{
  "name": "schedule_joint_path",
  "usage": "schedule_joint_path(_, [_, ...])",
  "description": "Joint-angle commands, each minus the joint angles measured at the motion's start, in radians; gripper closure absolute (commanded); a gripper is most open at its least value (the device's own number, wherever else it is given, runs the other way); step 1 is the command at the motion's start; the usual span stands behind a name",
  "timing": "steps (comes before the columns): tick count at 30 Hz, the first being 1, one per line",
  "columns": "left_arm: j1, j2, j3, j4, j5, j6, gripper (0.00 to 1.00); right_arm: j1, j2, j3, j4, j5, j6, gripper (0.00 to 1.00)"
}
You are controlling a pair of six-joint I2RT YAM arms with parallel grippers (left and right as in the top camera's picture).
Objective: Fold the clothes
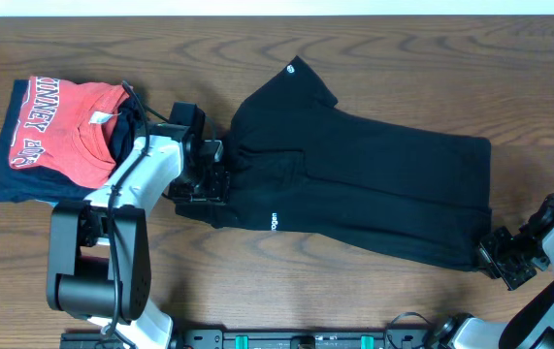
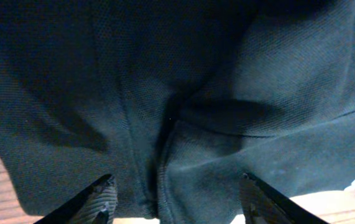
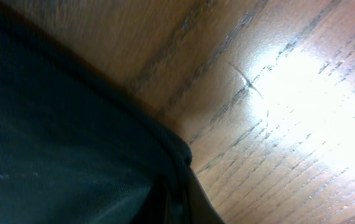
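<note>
Black T-shirt (image 1: 374,184) lies narrowed lengthwise; crosswise folds seemingly left to do. Left gripper (image 1: 214,181) jaws stand apart, fabric loose between them; right gripper (image 1: 495,254) jaws pinched tight on the hem corner.

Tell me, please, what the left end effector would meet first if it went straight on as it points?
The black T-shirt, lying just beyond the open fingers of the left end effector; depth unclear.
</note>
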Motion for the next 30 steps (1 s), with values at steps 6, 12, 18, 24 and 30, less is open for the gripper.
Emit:
schedule_joint_path(6, [-0.052,-0.010,-0.043,0.049,0.012,0.002,0.86,-0.003,0.006,-0.018,0.003,0.014,-0.006,0.98])
schedule_joint_path(12, [-0.031,-0.013,-0.006,-0.009,-0.132,-0.010,0.94,-0.003,0.006,-0.016,-0.004,0.014,-0.037,0.97])
schedule_joint_path(18, [0.020,-0.032,0.068,-0.030,-0.171,-0.037,0.94,-0.003,0.006,0.000,-0.047,0.050,-0.065,0.98])
schedule_joint_path(24, [0.023,-0.033,0.096,0.001,-0.170,-0.037,0.94,-0.003,0.006,0.001,-0.048,0.119,-0.032,0.95])
schedule_joint_path(30, [0.023,-0.033,0.095,-0.023,-0.171,-0.037,0.67,-0.003,0.006,0.002,-0.047,0.109,-0.033,0.73])
